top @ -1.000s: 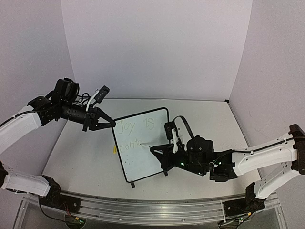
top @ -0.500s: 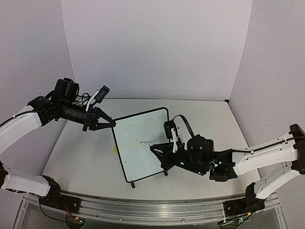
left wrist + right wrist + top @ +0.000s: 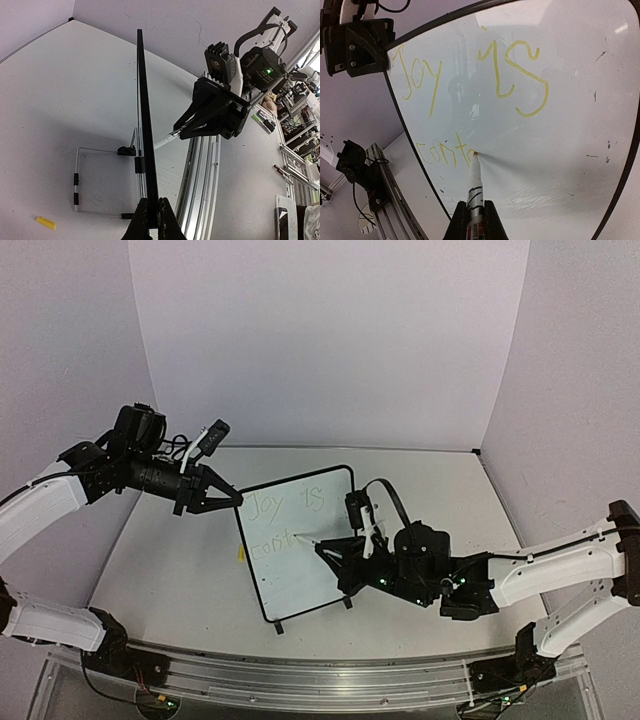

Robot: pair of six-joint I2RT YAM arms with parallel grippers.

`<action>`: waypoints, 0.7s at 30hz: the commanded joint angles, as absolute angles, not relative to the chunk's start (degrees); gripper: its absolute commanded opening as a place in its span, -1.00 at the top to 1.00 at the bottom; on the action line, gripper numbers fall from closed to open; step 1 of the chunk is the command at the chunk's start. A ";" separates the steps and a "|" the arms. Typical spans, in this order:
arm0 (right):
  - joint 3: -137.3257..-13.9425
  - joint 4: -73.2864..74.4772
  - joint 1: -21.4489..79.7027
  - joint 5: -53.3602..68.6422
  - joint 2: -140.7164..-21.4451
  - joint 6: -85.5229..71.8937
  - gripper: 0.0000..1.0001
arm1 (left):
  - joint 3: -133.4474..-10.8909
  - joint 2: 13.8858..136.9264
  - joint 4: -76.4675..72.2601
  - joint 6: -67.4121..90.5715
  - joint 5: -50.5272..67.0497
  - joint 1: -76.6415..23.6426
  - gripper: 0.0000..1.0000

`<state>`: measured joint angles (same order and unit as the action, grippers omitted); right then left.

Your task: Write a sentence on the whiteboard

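The whiteboard (image 3: 310, 570) stands upright mid-table, black-framed, and shows edge-on in the left wrist view (image 3: 146, 135). The sentence (image 3: 470, 80) on it reads "Joy is" with "cont" below in yellow; it shows faintly in the top view (image 3: 285, 505). My left gripper (image 3: 235, 498) is shut on the board's top left edge (image 3: 150, 212). My right gripper (image 3: 322, 552) is shut on a white marker (image 3: 475, 187), also seen in the top view (image 3: 308, 541). Its yellow tip touches the board just right of "cont".
A small yellow cap (image 3: 45, 223) lies on the table behind the board, also seen in the top view (image 3: 241, 553). The board's wire stand (image 3: 80, 170) rests on the table. An aluminium rail (image 3: 300, 680) runs along the near edge. Grey walls enclose the table.
The marker tip has shifted slightly on the second line after "cont". The left arm and the board have not moved.
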<state>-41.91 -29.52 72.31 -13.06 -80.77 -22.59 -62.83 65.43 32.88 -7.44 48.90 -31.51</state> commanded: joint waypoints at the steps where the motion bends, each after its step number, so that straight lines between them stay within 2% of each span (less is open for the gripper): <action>1: -42.92 -31.47 72.07 -14.24 -80.92 -24.10 1.00 | -62.31 65.08 33.50 -7.42 49.87 -31.83 1.00; 21: -39.77 -29.96 72.16 -15.41 -81.63 -28.65 1.00 | -62.30 64.96 33.59 -7.46 49.96 -31.83 1.00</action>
<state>-41.12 -30.40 72.38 -12.59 -81.78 -27.66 -62.83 65.43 32.86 -7.38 48.88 -31.46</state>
